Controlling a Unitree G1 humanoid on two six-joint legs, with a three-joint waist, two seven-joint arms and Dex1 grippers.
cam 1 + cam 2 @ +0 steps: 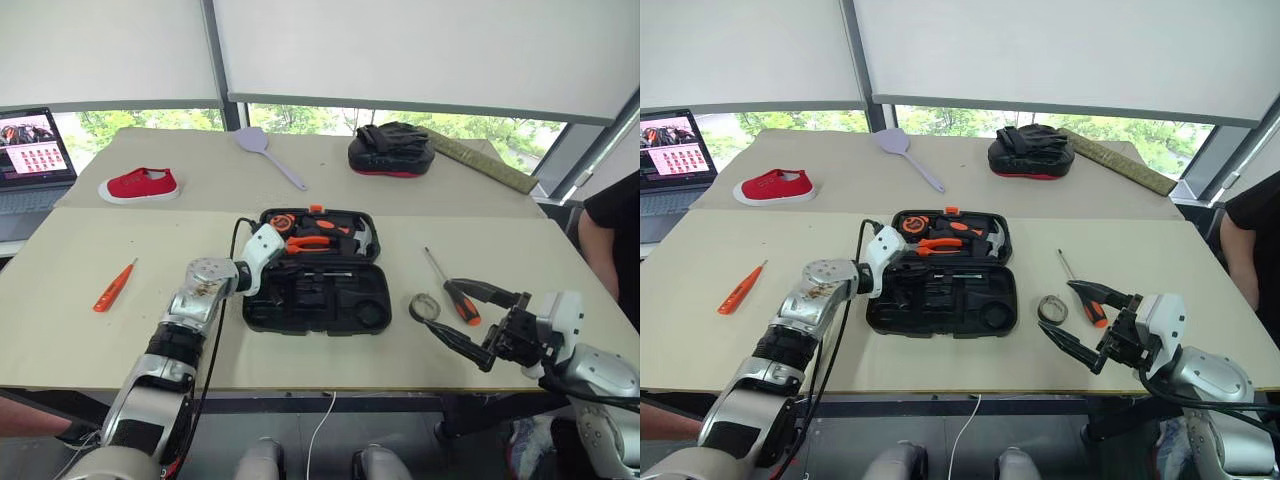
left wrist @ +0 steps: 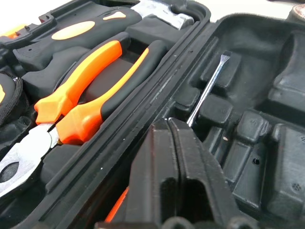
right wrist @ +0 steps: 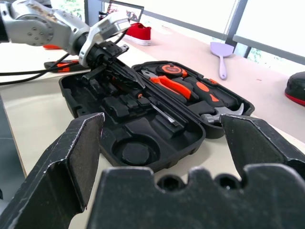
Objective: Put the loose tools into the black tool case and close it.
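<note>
The black tool case (image 1: 372, 300) lies open in the middle of the table, with pliers (image 2: 90, 90) and a hammer in its far half. One screwdriver (image 2: 206, 90) rests in a slot of the near half. My left gripper (image 2: 172, 125) is shut just above that screwdriver's handle end, at the case's left side. To the right of the case lie a screwdriver (image 1: 447, 283) with an orange-and-black handle and a small dark tape roll (image 1: 424, 307). My right gripper (image 1: 445, 305) hovers open beside those two. A small orange screwdriver (image 1: 113, 287) lies far left.
At the back of the table are a red shoe (image 1: 140, 185), a lilac spatula (image 1: 268, 150), a black padded mitt (image 1: 390, 150) and a long strip (image 1: 485, 160). A laptop (image 1: 30, 150) stands at the far left. A person (image 1: 615, 240) stands at the right edge.
</note>
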